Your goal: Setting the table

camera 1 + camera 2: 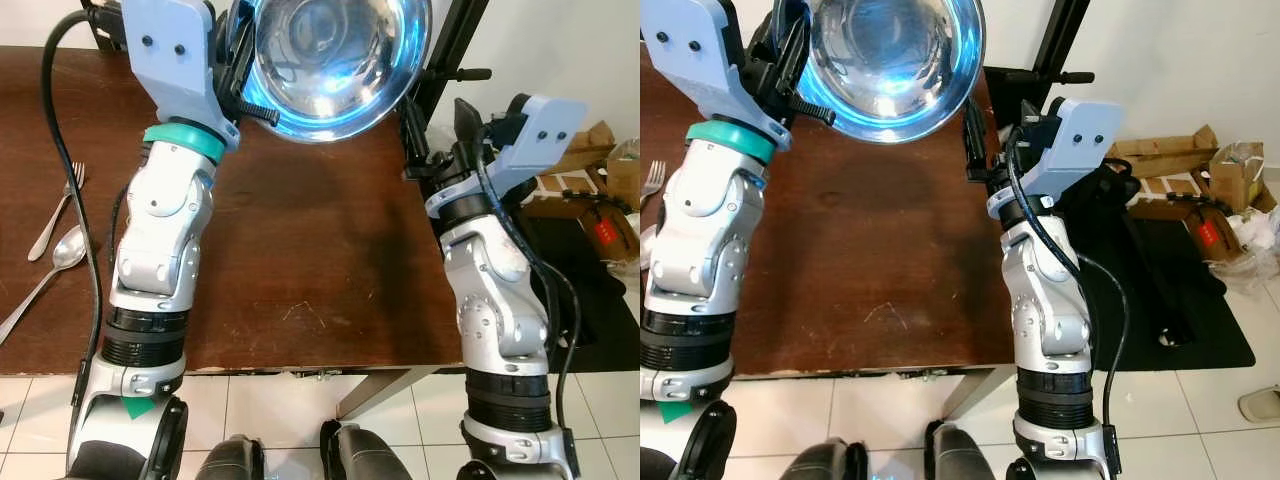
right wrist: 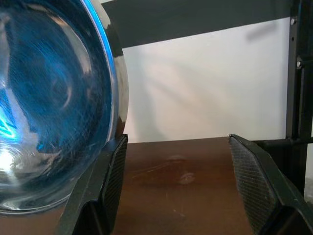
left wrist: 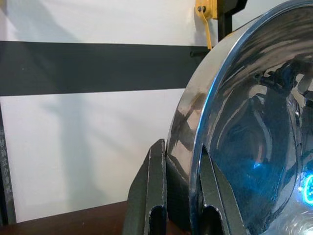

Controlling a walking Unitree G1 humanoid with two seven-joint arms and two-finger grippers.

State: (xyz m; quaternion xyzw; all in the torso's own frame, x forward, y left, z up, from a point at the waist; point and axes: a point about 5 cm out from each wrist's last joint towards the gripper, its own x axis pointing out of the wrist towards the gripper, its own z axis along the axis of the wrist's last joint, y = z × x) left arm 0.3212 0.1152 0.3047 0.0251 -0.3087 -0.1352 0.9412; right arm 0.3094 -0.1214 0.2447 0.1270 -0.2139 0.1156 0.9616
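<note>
Steel bowl (image 1: 335, 60) sat at the top centre of the left eye frame, held up off the dark wooden table (image 1: 300, 270), tipped on edge so its shiny inside faced the head camera, blue glare along the rim

Left gripper (image 1: 236, 85) was in the upper left of that frame, pinching the bowl's rim. Left wrist view confirmed it: one black finger (image 3: 151, 196) on the outer wall, the other on the inside, rim clamped between them

Right gripper (image 1: 412, 135) was in the upper right of centre, at the bowl's right edge. Right wrist view showed its fingers spread wide, one finger (image 2: 105, 188) right up against the bowl's outer wall, the other (image 2: 259, 181) well apart with bare tabletop between them. Couldn't tell whether that near finger actually touched the bowl

Fork (image 1: 58, 210) and spoon (image 1: 45, 275) lay side by side at the left edge of the left eye frame, on the table, handles running toward the lower left

Table's near edge ran across the lower third of the frame, white tiled floor (image 1: 400, 440) below it. Right eye view had cardboard boxes (image 1: 1185, 165) at the right, beside a black mat (image 1: 1180, 290) on the floor. A black stand (image 1: 1065, 40) rose at the top, behind the table's far right corner
</note>
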